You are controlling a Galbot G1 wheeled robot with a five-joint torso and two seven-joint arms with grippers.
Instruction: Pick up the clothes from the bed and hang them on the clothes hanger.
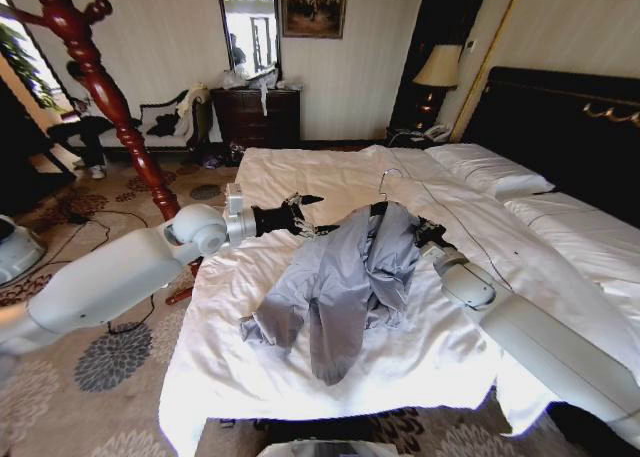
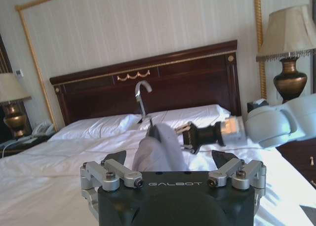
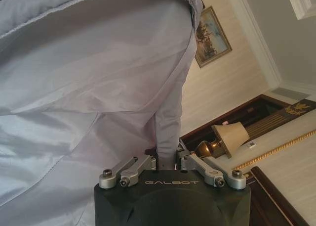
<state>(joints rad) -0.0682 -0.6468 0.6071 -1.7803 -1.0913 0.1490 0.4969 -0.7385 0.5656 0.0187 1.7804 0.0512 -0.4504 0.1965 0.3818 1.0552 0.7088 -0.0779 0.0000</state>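
One grey shirt, one black hanger and two pincers are at work over one bed. The shirt is draped from the hanger, whose silvery hook stands up above the collar; the lower part and sleeves trail down onto the white duvet toward the near edge. The right pincer is on the right side of the shirt at shoulder level, its jaws closed narrowly on a fold of the grey cloth, which hangs right in front of its camera. The left pincer reaches in from the left, just beside the shirt's left shoulder; in the left wrist view its fingers stand wide apart and hold nothing, with the shirt's shoulder between them a little farther off.

The bed carries white pillows at the far right against a dark headboard with gold trim. A lamp stands at the far side, a dark dresser under a mirror on the far wall, and a red wooden coat stand at the left on patterned carpet.
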